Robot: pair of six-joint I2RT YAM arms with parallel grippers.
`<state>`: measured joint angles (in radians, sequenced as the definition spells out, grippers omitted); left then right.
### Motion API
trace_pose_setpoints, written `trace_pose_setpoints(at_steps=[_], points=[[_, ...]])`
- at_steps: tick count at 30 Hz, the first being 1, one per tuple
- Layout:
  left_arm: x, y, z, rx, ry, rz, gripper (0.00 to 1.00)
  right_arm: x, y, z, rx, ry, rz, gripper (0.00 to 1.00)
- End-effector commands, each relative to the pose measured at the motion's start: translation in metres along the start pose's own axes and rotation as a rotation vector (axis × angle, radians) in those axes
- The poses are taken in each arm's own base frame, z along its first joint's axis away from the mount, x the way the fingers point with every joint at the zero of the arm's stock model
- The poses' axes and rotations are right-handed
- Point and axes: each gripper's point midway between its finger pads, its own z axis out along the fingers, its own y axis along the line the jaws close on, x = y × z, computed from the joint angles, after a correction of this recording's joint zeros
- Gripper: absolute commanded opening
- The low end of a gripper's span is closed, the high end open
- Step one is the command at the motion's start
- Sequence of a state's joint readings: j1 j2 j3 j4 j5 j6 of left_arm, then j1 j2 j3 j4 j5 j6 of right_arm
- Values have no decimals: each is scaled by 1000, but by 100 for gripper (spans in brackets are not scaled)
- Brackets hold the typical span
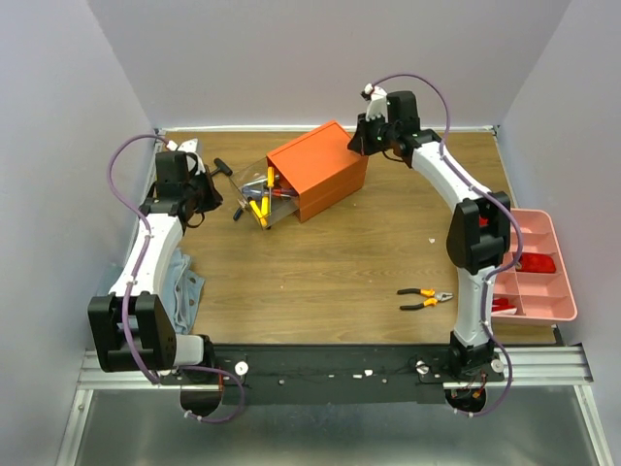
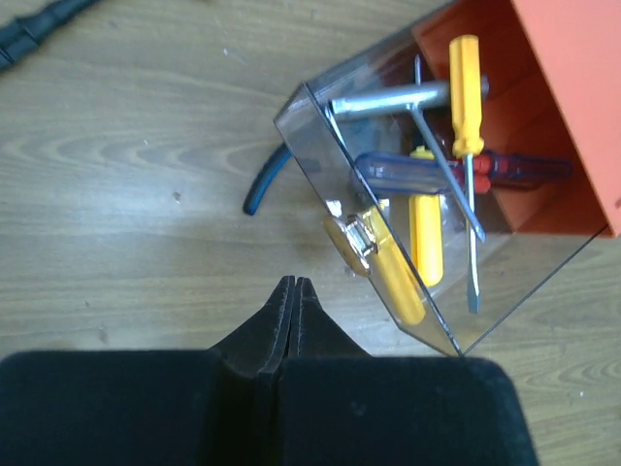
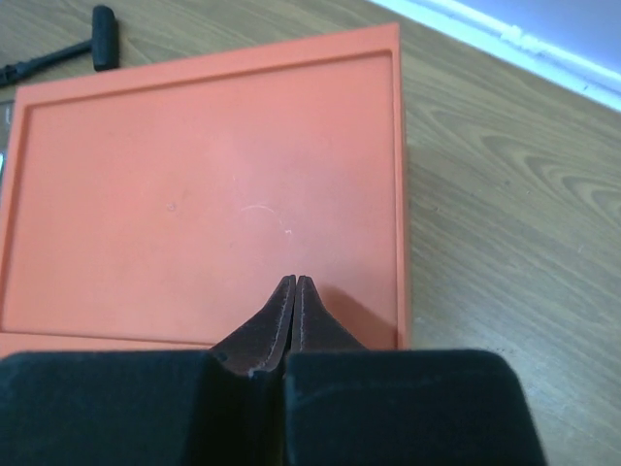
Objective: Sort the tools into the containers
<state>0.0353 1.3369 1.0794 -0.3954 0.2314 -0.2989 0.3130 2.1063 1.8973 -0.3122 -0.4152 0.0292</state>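
Note:
The orange box [image 1: 325, 167] stands at the back middle, with a clear drawer [image 1: 254, 194] pulled out to its left. In the left wrist view the drawer [image 2: 320, 136] holds yellow screwdrivers [image 2: 466, 78], a silver T-wrench [image 2: 398, 97], a purple-handled screwdriver [image 2: 393, 175] and a red-handled one [image 2: 509, 167]. A blue handle [image 2: 262, 183] sticks out from under the drawer. My left gripper [image 2: 294, 282] is shut and empty, just short of the drawer's front. My right gripper [image 3: 294, 282] is shut and empty over the box's lid [image 3: 194, 184]. Orange-handled pliers [image 1: 424, 298] lie on the table front right.
A black T-handle tool [image 1: 221, 167] lies behind the drawer; it also shows in the right wrist view [image 3: 100, 27]. The pink tray [image 1: 558, 313] sits at the right edge with red items in it. A grey-blue cloth [image 1: 186, 289] lies by the left arm.

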Motion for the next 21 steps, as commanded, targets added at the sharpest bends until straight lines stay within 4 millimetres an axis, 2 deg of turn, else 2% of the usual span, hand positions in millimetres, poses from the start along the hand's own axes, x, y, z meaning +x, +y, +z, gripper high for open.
trace_pose_setpoints(at_steps=[1, 9, 14, 19, 21], points=[[14, -8, 5, 85, 21, 9, 0, 30, 0, 13, -9, 78, -27, 1], [34, -30, 21, 268, 51, -7, 0, 69, 1, 20, -1, 178, -70, 1], [32, -48, 27, 404, 6, 10, 0, 93, 7, 21, -4, 245, -92, 1], [35, -49, 43, 424, 48, -36, 0, 111, 10, 20, 0, 286, -99, 0], [29, -52, 49, 443, 27, -35, 0, 116, 11, 21, 3, 298, -107, 1]])
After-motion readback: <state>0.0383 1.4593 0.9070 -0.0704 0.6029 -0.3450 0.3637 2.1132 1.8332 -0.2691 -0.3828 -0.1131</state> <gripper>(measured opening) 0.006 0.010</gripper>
